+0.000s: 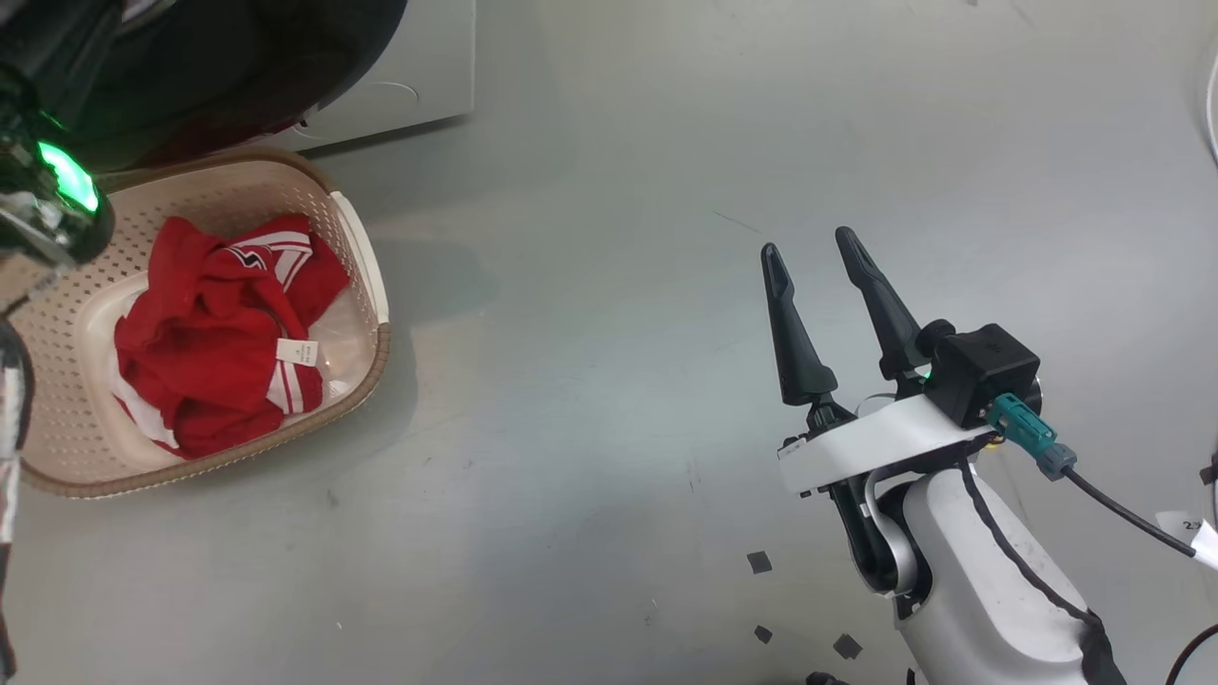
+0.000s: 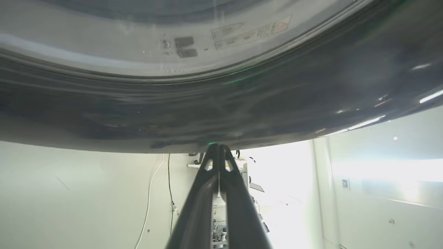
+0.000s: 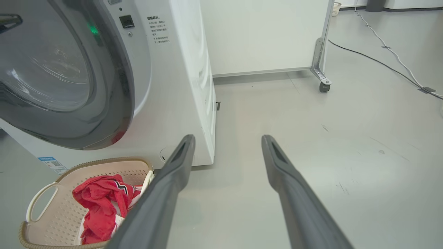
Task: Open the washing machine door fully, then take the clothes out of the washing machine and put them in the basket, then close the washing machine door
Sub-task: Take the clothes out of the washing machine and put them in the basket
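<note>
Left gripper (image 2: 218,147), fingers pinched flat together with nothing between them, sets its tips against the glossy black rim of the washing machine door (image 2: 242,103); I'd judge that suits pushing the door shut like a blunt rod. Right gripper (image 1: 807,242) hangs spread wide and empty over the floor (image 1: 609,381) to the right (clear of the door's sweep, I'd guess). Red clothes (image 1: 219,342) lie in the basket (image 1: 381,352), just in front of the washing machine (image 3: 180,86). As for writing, a garment tag (image 1: 297,352), a warning label (image 2: 252,31) on the door, printed lines (image 3: 158,29) and a blue sticker (image 3: 52,164) on the machine are all too small to read.
</note>
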### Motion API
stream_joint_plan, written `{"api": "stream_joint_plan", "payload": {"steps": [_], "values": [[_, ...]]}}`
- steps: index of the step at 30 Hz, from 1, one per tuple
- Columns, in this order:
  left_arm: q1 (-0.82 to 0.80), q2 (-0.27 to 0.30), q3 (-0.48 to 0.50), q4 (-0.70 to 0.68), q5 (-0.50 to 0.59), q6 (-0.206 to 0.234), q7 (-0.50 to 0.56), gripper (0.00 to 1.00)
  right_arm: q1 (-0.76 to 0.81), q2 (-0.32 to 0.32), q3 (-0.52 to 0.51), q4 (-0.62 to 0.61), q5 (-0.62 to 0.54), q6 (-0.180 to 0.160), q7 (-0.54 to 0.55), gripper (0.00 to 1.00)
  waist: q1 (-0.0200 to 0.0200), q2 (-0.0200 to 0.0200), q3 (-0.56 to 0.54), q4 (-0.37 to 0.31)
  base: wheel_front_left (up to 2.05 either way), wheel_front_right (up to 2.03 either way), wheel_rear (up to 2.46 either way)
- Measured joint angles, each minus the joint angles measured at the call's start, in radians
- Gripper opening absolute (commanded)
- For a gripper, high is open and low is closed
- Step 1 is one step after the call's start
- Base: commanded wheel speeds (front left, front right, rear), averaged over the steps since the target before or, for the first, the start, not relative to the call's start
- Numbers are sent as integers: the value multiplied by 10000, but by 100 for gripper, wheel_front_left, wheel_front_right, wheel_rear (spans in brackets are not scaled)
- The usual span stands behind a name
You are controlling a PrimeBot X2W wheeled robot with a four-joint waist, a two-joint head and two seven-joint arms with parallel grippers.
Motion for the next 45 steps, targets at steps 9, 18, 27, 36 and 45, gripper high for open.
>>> {"api": "stream_joint_plan", "payload": {"steps": [9, 18, 27, 36, 45], "values": [[1643, -596, 366, 115, -387, -846, -173, 33, 142, -15, -288, 209, -174, -2, -25, 100, 0, 0, -468, 700, 0, 0, 0], [3556, -1078, 717, -35, -523, -1183, -546, 100, 539, -140, -546, 395, -328, -13, -25, 100, 0, 0, -1079, 1370, 0, 0, 0], [5572, -1668, 1158, -512, -514, -1271, -1214, 100, 963, -205, -579, 558, -422, -10, -25, 100, 0, 0, -1789, 1831, 0, 0, 0], [6993, -2255, 1630, -1476, 360, -1271, -2163, 100, 1514, -389, -669, 738, -426, -2, -25, 100, 0, 0, -2449, 2299, 0, 0, 0], [7837, -2617, 1958, -2686, 2079, -1271, -3459, 100, 1834, -416, -709, 775, -418, 0, -25, 100, 0, 0, -3060, 2705, 0, 0, 0]]}}
